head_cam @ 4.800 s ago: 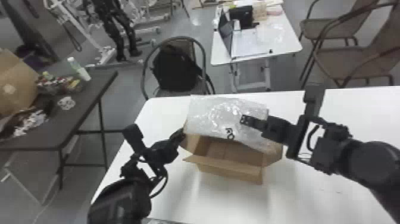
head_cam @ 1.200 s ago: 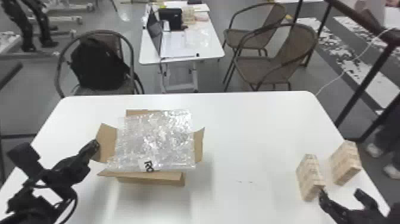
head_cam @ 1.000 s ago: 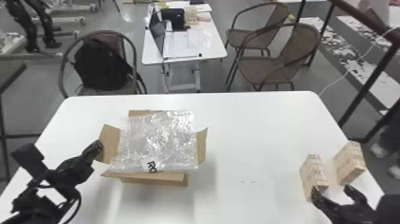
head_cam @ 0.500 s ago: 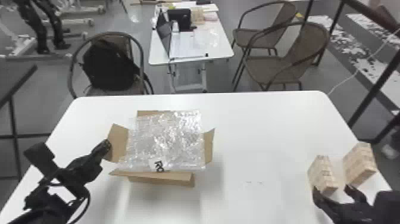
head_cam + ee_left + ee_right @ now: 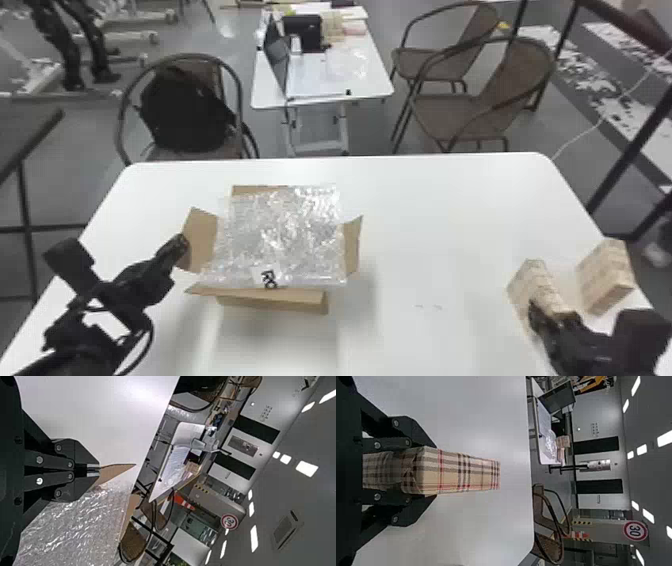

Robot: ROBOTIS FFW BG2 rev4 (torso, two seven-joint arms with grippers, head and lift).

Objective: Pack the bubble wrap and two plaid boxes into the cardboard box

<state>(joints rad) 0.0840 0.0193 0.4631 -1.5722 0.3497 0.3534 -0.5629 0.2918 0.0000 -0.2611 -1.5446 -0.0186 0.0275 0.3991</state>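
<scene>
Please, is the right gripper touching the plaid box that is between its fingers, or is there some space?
Touching. In the right wrist view, the plaid box fills the right gripper, its opposite sides meeting both fingers.

Bright ceiling lights (image 5: 306,468); soft shadows on the table (image 5: 440,225).

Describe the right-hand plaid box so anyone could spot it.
On the white table, look right of the cardboard box. There, the right gripper is at one plaid box; yours is the other plaid box, closer to the table's right edge.
</scene>
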